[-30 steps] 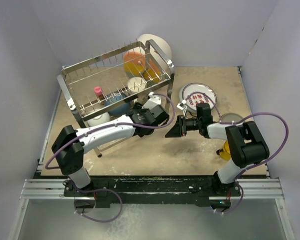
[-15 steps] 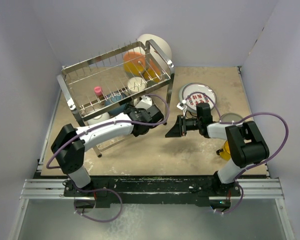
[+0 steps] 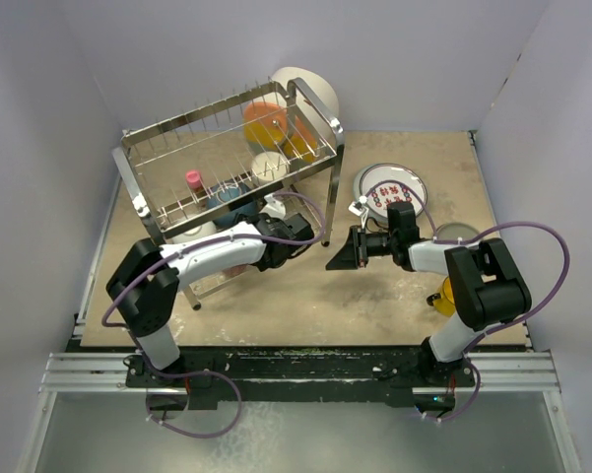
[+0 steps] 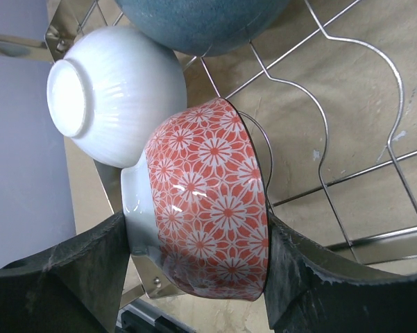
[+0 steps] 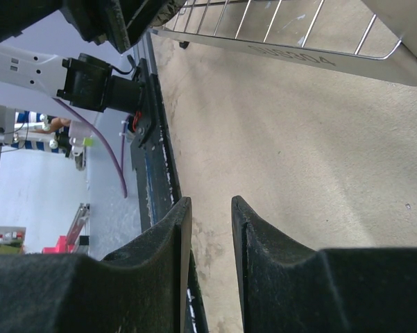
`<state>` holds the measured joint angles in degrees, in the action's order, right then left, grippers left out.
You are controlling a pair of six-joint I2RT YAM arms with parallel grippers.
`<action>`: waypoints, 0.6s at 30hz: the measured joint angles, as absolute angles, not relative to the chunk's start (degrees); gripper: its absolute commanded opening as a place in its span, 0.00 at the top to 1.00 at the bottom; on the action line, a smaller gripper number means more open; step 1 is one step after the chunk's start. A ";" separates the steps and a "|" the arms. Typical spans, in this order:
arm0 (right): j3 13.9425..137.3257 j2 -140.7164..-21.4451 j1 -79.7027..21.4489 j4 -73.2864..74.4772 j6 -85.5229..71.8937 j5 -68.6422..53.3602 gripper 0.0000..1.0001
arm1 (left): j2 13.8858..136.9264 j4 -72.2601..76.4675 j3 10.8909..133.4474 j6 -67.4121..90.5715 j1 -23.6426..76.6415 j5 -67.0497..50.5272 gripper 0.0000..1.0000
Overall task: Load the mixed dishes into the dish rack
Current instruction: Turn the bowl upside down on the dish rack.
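Note:
My left gripper is shut on a red-and-white flower-patterned bowl, one finger on its foot and the other against its rim. The bowl lies on its side in the wire lower tier of the dish rack, beside a white ribbed bowl and below a dark blue bowl. From above, the left gripper reaches under the dish rack, and the arm hides most of the held bowl. My right gripper hovers over bare table, jaws slightly open and empty.
A red-lettered plate, a grey plate and a yellow cup sit by the right arm. Orange dishes, a cream cup and a pink piece occupy the rack's upper tier. A white plate leans behind it.
My left gripper has pushed leftward and further in under the rack with the patterned bowl. The right arm has not moved.

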<state>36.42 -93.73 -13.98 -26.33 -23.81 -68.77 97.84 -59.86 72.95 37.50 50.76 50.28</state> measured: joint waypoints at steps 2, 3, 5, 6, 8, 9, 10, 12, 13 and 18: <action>36.42 -93.73 -13.98 -26.24 -23.79 -68.77 0.67 | 98.98 -60.62 72.88 38.39 50.63 50.30 0.74; 36.42 -93.73 -13.98 -26.22 -23.79 -68.77 0.67 | 99.68 -60.97 72.90 39.07 50.63 50.57 0.71; 36.42 -93.73 -13.98 -26.20 -23.79 -68.77 0.67 | 100.40 -61.73 72.99 40.18 51.03 51.66 0.67; 36.42 -93.73 -13.98 -26.17 -23.79 -68.77 0.67 | 100.71 -62.22 73.10 41.08 51.11 52.01 0.61; 36.42 -93.73 -13.98 -26.09 -23.79 -68.77 0.67 | 101.49 -62.94 73.63 42.24 51.16 52.64 0.53; 36.42 -93.73 -13.98 -26.04 -23.79 -68.77 0.67 | 102.13 -63.40 74.04 42.92 51.16 53.08 0.49; 36.42 -93.73 -13.98 -26.02 -23.79 -68.77 0.67 | 102.76 -63.83 74.46 43.48 51.18 53.45 0.44; 36.42 -93.73 -13.98 -26.02 -23.77 -68.77 0.67 | 103.74 -64.51 75.09 44.23 51.31 54.15 0.31; 36.42 -93.73 -13.98 -26.02 -23.77 -68.77 0.67 | 104.12 -64.79 75.35 44.42 51.37 54.39 0.25; 36.45 -93.73 -13.98 -26.00 -23.59 -68.77 0.67 | 105.38 -65.14 75.90 43.83 50.81 52.66 0.10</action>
